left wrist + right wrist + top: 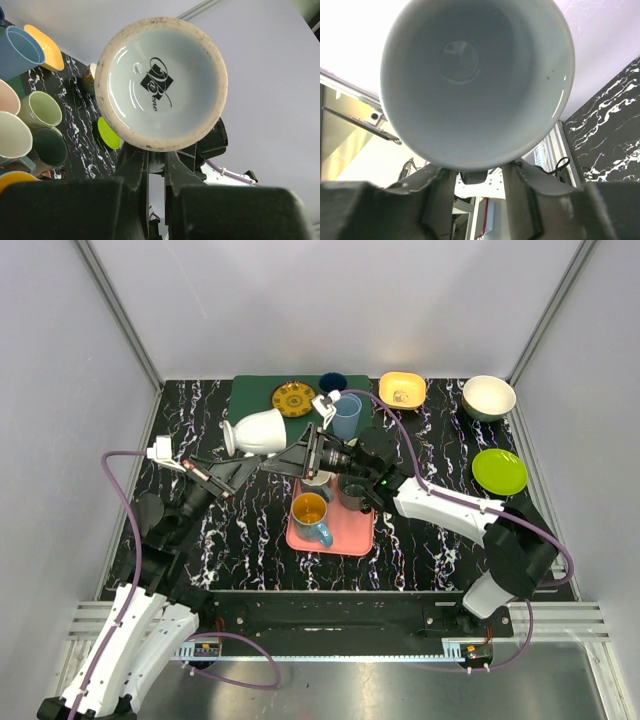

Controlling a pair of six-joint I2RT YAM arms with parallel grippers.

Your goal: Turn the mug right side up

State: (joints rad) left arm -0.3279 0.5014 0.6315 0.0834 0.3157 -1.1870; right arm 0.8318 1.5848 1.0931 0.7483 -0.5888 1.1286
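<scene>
Mug: the white ceramic mug [258, 432] is held in the air above the black marbled bench [440, 435]. It lies on its side, foot towards the left and mouth towards the right.
Mug underside: the left wrist view shows its glazed base [161, 82] with a dark printed logo and a rough unglazed ring around it.
Mug mouth: the right wrist view looks straight into the open rim and bare white interior [475, 80].
Left end effector [240, 470]: clenched on the white ceramic mug from below, its fingers [134, 167] nearly together just under the foot. The part they pinch is hidden.
Right end effector [290, 455]: released. Its fingers [439, 192] are spread apart just beneath the rim, and I cannot tell whether they touch it.
Pink tray [350, 532]: sits on the bench below the two end effectors and carries a blue mug with an orange inside [310, 512].
Far side of bench: a light blue cup [347, 415], a yellow bowl [402, 390], a white bowl [488, 397] and a patterned yellow plate [293, 398] on a dark green mat [250, 392].
Right edge: a lime green plate [499, 471].
</scene>
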